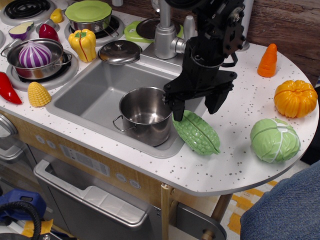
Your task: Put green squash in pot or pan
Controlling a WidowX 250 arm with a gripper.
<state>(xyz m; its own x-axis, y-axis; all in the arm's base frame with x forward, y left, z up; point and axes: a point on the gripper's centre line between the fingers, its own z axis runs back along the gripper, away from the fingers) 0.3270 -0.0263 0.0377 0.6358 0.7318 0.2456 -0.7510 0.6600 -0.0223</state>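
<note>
Now the gripper hangs jaws apart over the green squash, lying diagonally from pot toward counter edge.

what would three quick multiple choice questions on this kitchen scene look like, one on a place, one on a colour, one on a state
1. Where is the green squash?
A. inside the pot
B. on the counter beside the sink
C. on the stove

2. What colour is the lid on the pot at the back of the stove?
A. green
B. red
C. blue

3. How is the gripper now?
A. shut on the squash
B. open above the squash
C. shut on the carrot

Answers:
1. B, it lies on the speckled counter just right of the steel pot standing in the sink.
2. A, the green lid covers that pot.
3. B, its jaws are spread apart over the squash's upper end, gripping nothing.
</note>
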